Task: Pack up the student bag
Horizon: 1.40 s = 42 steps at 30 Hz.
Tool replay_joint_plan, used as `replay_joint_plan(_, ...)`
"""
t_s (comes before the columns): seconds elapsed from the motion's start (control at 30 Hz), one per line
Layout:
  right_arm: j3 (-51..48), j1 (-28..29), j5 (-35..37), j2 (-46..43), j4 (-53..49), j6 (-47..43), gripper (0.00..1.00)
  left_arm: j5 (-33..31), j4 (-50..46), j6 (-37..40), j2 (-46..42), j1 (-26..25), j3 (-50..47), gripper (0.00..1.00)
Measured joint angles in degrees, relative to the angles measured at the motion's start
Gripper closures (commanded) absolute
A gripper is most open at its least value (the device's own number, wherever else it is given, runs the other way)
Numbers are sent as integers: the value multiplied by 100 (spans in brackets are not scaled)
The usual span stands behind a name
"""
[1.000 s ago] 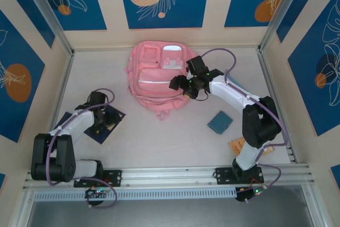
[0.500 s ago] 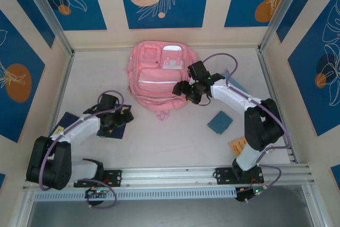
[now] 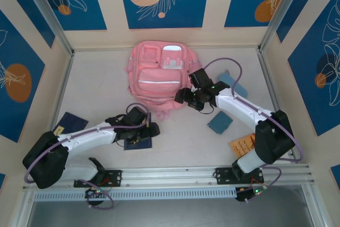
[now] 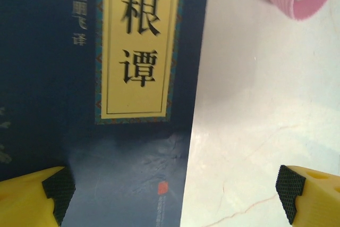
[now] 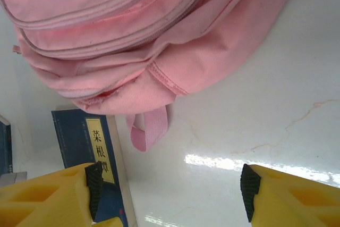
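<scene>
The student bag (image 3: 158, 75) is a big pink backpack lying flat at the back centre, its grab loop (image 5: 149, 128) pointing toward me. My left gripper (image 3: 149, 131) hovers open just below the bag, over a dark blue book (image 3: 139, 141) with a yellow title label (image 4: 138, 41). The book's right edge runs between the fingers; the left pad (image 4: 56, 190) is over the cover, the right pad over bare table. My right gripper (image 3: 187, 99) stands open with nothing between its fingers, at the bag's (image 5: 159, 35) lower right edge above bare table.
A second dark blue book (image 3: 69, 123) lies at the left. A teal square pouch (image 3: 219, 122), a light-blue item (image 3: 234, 84) behind the right arm and an orange card (image 3: 243, 144) lie on the right. Walls enclose the table.
My left arm swept right toward the bag, and the labelled blue book slid along under it, uncovering another book at the left. My right gripper drew back slightly from the bag.
</scene>
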Motion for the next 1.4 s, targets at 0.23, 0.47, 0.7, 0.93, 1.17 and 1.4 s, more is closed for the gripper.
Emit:
replay_joint_plan(0.23, -149, 706, 162, -61, -42, -61, 31, -83, -1106, 555, -391, 474, 507, 0)
replay_joint_plan(0.47, 662, 1672, 57, 1237, 4, 20, 42, -46, -1574, 1475, -901, 1932, 629, 0)
replay_joint_plan(0.7, 1786, 2297, 118, 2603, -221, 116, 54, 271, -1565, 1910, -885, 2712, 155, 5)
replay_joint_plan(0.93, 1939, 2302, 234, 3010, -570, 173, 66, 634, -1508, 2245, -629, 2806, 11, 18)
replay_joint_plan(1.17, 2188, 2286, 293, 3217, -782, 179, 70, 763, -1342, 2371, -428, 2809, 2, 29)
replay_joint_plan(1.4, 2345, 2286, 315, 3314, -931, 175, 73, 905, -1200, 2371, -280, 2813, -7, 33)
